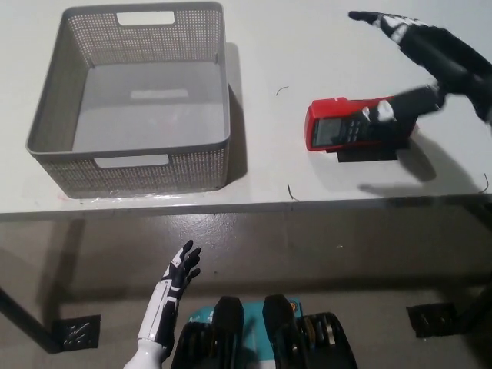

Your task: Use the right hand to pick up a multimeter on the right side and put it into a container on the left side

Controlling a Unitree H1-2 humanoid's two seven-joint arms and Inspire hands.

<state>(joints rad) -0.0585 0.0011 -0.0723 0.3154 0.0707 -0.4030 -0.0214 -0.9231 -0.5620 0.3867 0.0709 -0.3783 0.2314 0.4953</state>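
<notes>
Multimeter: red rectangular multimeter [346, 131] right of frame centre, on black stand [367, 154], white table [307, 46].
Right hand: black right hand [411, 65] spread above it, holding nothing.
Container: grey perforated plastic basket [131, 165] upper left.
Left hand: white left hand [181, 267] lower left, idle, fingers apart.
Risk: off-centre closure could shove meter off stand.

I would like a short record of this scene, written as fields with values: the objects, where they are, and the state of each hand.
table: white surface
basket: grey, perforated, on the table's left side, nothing inside
multimeter: red, on the table's right side, resting on a black stand
right hand: black, over the multimeter's right end, fingers spread, not closed on it
left hand: white, low in front of the table edge, fingers apart, holding nothing
task state: multimeter not yet lifted
</notes>
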